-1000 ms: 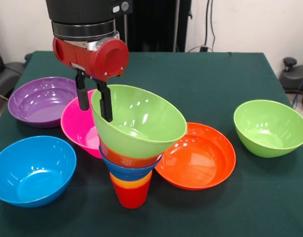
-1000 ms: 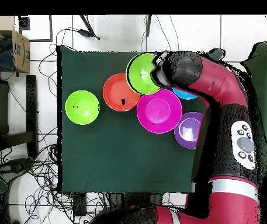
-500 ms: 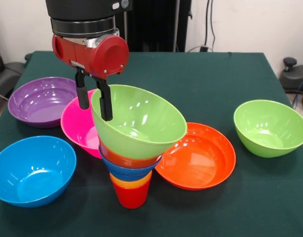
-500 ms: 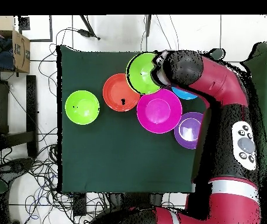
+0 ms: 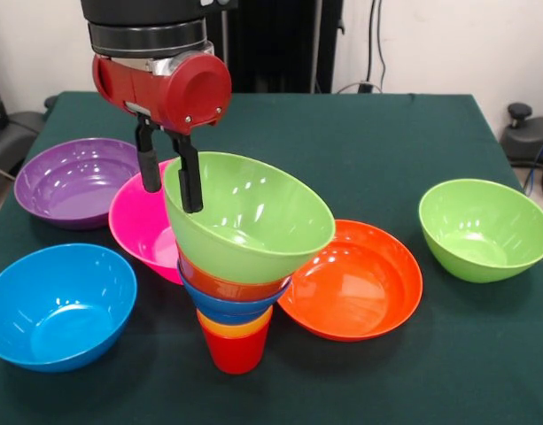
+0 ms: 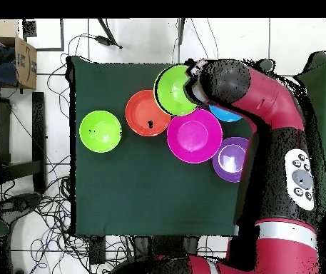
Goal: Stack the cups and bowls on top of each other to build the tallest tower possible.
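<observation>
The desk [image 5: 404,133] is covered in dark green cloth and stands on a pale tiled floor [image 6: 123,43] strewn with black cables [image 6: 44,207]; a cardboard box [image 6: 24,61] sits off one corner in the overhead view, and the front view shows a white wall and dark equipment behind the desk. No writing or brand can be read on anything. The red and black arm [image 6: 279,143] covers much of one side of the overhead view and hides most of the light blue bowl [image 5: 58,305] there. On the cloth lie the large orange-red bowl [image 5: 364,283], the pink bowl [image 5: 138,226], partly hidden behind the tower, the purple bowl [image 5: 72,181] beside it, and a lime bowl [image 5: 484,228] well apart at the other side. The tower [image 5: 240,266] stands near the front edge between the light blue and orange-red bowls: a red cup [image 5: 236,352] lowest, an orange cup, a blue bowl and an orange-red bowl nested above it with only their rims showing, and a tilted lime bowl [image 5: 253,217] on top. The pincer [image 5: 169,181] is at that top bowl's rim, its fingers [image 5: 190,181] apart, one inside the rim and one outside; whether either touches the rim is hard to make out.
</observation>
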Controlling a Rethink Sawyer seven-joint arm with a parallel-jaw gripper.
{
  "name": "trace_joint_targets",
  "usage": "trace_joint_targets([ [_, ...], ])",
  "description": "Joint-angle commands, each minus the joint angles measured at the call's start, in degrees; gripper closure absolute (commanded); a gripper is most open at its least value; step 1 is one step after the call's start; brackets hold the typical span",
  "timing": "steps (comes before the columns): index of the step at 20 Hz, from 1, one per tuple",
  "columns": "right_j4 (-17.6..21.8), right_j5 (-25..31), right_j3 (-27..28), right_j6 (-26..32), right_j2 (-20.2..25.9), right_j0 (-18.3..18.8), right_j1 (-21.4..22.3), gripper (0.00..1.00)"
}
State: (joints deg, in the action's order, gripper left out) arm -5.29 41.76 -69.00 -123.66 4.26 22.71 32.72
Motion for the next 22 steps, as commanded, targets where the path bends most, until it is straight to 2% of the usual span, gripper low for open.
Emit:
trace_joint_targets([
  [1, -0.99, 6.65, -4.49, -1.25, 3.74, -0.65, 1.68, 0.00],
  [16, -1.77, 9.35, -4.69, -1.38, 3.57, -0.81, 2.28, 0.00],
  [22, -1.67, 11.95, -5.53, -3.24, 2.01, -2.35, 3.73, 0.00],
])
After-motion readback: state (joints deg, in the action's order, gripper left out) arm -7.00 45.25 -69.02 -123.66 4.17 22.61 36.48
